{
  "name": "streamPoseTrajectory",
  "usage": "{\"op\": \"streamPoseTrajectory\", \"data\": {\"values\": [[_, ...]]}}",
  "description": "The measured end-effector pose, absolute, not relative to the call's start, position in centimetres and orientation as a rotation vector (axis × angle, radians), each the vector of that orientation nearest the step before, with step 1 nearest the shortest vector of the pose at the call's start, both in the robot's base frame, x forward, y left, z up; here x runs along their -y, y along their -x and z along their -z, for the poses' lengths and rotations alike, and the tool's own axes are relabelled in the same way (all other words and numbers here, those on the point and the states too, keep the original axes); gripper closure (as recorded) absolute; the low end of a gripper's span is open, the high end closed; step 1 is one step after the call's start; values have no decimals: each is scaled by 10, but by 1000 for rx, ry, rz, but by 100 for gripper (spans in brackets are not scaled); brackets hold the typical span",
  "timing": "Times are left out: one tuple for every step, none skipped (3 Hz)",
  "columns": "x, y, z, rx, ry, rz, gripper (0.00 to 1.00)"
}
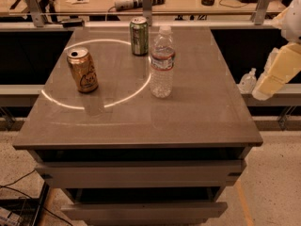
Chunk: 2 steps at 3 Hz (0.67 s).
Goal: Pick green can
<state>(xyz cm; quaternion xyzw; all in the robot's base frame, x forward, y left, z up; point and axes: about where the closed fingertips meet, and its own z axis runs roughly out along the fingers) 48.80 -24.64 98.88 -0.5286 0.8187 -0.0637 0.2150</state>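
Pincer (270, 81) at right, beside the glossy bench (197, 107), state not discernible; cylindrical metal green can (139, 36) stands at rear

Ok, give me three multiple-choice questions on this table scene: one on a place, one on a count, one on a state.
1. Where is the green can? A) on the floor B) in a drawer C) near the table's far edge
2. How many cans stand on the table? A) one B) two C) four
3. The green can is: A) upright, ungrasped B) lying on its side C) lifted off the table
Answers: 1 C, it stands beyond the clear bottle; 2 B, green can plus orange-gold can; 3 A, the gripper hangs off the table's right side, away from it.
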Motion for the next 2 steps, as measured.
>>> {"op": "streamPoseTrajectory", "data": {"values": [[264,-533,-992,-2255,1237,126,0],[274,-575,-995,-2154,1065,27,0]]}}
